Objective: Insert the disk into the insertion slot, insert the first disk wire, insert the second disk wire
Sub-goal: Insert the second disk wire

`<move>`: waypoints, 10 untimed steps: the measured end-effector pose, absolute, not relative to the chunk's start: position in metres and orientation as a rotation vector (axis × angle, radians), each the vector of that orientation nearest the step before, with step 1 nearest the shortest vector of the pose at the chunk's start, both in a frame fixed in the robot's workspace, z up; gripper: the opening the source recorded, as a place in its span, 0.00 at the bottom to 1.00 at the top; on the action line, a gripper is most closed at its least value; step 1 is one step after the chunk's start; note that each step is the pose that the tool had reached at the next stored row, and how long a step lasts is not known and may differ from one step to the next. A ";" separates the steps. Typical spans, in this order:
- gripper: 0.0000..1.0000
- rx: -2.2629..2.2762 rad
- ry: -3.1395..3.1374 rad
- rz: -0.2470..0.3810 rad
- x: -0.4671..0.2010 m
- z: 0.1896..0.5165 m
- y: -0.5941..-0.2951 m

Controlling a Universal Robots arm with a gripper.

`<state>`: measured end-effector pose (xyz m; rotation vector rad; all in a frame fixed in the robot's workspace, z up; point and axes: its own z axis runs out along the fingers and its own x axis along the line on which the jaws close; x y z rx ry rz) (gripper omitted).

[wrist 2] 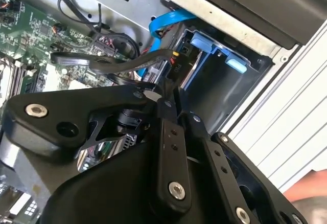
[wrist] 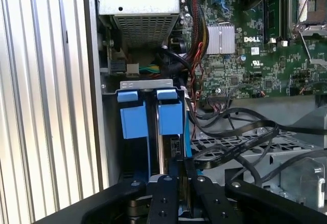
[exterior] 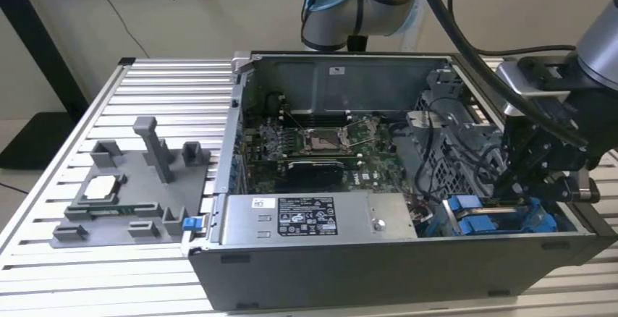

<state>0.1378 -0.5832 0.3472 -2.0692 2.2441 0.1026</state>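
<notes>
While the gripper (wrist: 181,165) is reaching down into the open computer case (exterior: 319,273), it is working at the insertion slot (wrist: 145,84), which is sitting just beside the power-supply box (exterior: 309,219), on the exterior view's right of it. The disk (wrist: 169,119) is already standing on edge inside that slot, its blue carrier showing alongside a 2nd blue carrier (wrist: 133,119). The jaws are drawn almost together and, as far as both wrist views are showing, they are pinching a black wire connector (wrist 2: 176,64) right at the disk's edge, so the step in hand is looking like a wire insertion.

Doing it well is coming down to 3 things: keeping the connector square to the disk's socket, pushing straight along the socket's line, and avoiding any sideways load. The loose black cables (wrist: 240,132) looping near the slot end of the power-supply box are crowding the approach and could be catching a finger. A blue flat cable (wrist 2: 168,19) is also hanging close by.

The case is resting on a table (exterior: 145,78) of ribbed aluminium slats. A grey fixture block (exterior: 135,187) is standing close to the power-supply box, outside the case on the exterior view's left, and a pale wall (exterior: 222,6) is closing off the room beyond
</notes>
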 end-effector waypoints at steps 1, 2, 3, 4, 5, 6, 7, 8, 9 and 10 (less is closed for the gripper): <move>0.00 -2.069 2.244 0.102 0.138 0.346 -0.583; 0.00 -2.069 2.244 0.102 0.138 0.346 -0.583; 0.00 -2.069 2.244 0.101 0.138 0.345 -0.583; 0.00 -2.069 2.244 0.101 0.138 0.345 -0.583; 0.00 -2.069 2.243 0.101 0.138 0.345 -0.583; 0.00 -2.068 2.243 0.101 0.138 0.344 -0.583; 0.00 -2.068 2.244 0.101 0.138 0.344 -0.583; 0.00 -2.069 2.244 0.101 0.138 0.344 -0.583; 0.00 -2.069 2.244 0.101 0.139 0.344 -0.583; 0.00 -2.069 2.243 0.101 0.139 0.343 -0.583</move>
